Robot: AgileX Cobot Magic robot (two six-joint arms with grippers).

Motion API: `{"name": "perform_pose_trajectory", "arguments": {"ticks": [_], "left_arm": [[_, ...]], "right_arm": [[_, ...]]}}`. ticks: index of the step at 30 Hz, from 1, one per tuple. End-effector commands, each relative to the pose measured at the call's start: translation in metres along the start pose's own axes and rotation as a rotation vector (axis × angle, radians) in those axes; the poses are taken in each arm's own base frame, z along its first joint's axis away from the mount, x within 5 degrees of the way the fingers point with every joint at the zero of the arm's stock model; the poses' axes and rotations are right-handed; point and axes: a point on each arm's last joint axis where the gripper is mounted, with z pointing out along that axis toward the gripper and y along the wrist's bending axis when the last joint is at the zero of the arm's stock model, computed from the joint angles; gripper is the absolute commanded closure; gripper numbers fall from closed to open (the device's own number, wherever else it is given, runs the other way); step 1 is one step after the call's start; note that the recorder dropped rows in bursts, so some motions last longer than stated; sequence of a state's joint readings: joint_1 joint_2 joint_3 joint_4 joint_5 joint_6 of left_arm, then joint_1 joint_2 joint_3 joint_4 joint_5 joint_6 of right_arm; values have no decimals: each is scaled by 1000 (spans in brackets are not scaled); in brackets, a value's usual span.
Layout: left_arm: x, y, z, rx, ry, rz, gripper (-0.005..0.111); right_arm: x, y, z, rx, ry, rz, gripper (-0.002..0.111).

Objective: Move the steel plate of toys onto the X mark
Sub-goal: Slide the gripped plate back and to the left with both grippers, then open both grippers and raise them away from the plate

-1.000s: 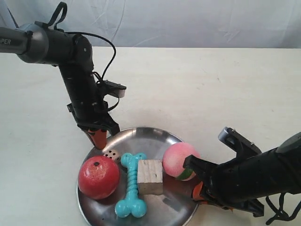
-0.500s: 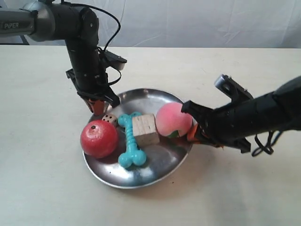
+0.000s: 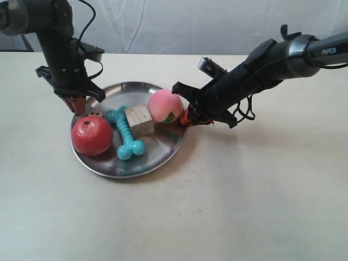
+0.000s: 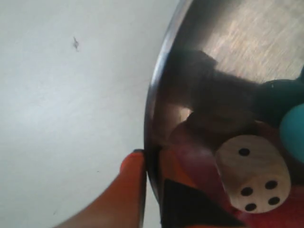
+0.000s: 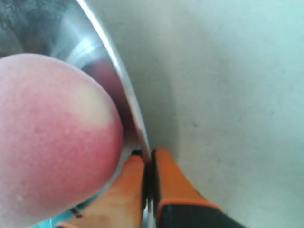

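The steel plate (image 3: 159,151) holds a red apple (image 3: 91,135), a turquoise bone (image 3: 125,136), a wooden cube (image 3: 140,120), a pink peach (image 3: 165,106) and a spotted die (image 3: 95,115). My left gripper (image 3: 79,104), on the arm at the exterior view's left, is shut on the plate's rim (image 4: 156,95) beside the die (image 4: 254,173). My right gripper (image 3: 187,117) is shut on the opposite rim (image 5: 118,80), next to the peach (image 5: 52,137). The X mark does not show in the exterior view. The left wrist view has a tiny dark speck (image 4: 75,43) on the table, too small to identify.
Cream tabletop (image 3: 261,190) spreads around the plate, with a white cloth backdrop (image 3: 179,24) along its far edge. Black cables hang from both arms near the plate.
Both grippers have carried the plate with its toys away from the view's bottom edge, toward the upper left. The toys have kept their places on it.
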State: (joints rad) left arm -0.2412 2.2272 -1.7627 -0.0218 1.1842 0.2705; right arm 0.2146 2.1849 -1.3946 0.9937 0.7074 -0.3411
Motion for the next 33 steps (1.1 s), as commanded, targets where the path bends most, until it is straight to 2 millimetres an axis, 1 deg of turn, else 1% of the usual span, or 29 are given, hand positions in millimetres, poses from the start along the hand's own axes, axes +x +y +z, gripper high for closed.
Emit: {"name": "perform_pose_trajectory", "arguments": {"ticks": [1, 4, 6, 7, 9, 12, 13, 14, 16, 21, 23, 27, 30, 33], "left_arm": [[-4, -19, 17, 136, 38, -9, 107], [-4, -18, 22, 136, 49, -17, 107], [-4, -15, 21, 97, 57, -48, 107], [-4, -12, 22, 69, 65, -55, 107], [-3, -8, 19, 17, 69, -81, 107], [-3, -5, 19, -15, 74, -95, 107], [-2, -5, 19, -17, 74, -103, 107], [-2, -5, 18, -18, 72, -108, 106], [-2, -5, 17, -19, 70, -110, 102], [-2, -1, 7, -71, 56, -140, 85], [-1, 0, 3, -83, 49, -136, 77], [0, 3, -6, -125, 36, -122, 65], [3, 8, -21, -188, 14, -107, 61], [7, 10, -46, -233, -37, -128, 61]], "right_arm": [[-20, -1, 8, 104, -17, 4, 109], [-25, -6, 8, 172, -20, -52, 109], [-25, -7, 8, 181, -20, -67, 109], [-25, -7, 8, 181, -16, -89, 107], [-24, -7, 8, 179, -6, -119, 97], [-24, -7, 8, 176, -2, -117, 68], [-23, -7, 8, 177, 1, -118, 60], [-22, -7, 8, 177, 15, -118, 57], [-21, -7, 8, 180, 26, -123, 58], [-20, -7, 8, 178, 36, -118, 72], [-19, -7, 8, 177, 47, -117, 72], [-17, -7, 5, 185, 83, -130, 72], [-19, -5, -8, 224, 78, -187, 72], [-28, 4, -35, 252, -18, -207, 75]]}}
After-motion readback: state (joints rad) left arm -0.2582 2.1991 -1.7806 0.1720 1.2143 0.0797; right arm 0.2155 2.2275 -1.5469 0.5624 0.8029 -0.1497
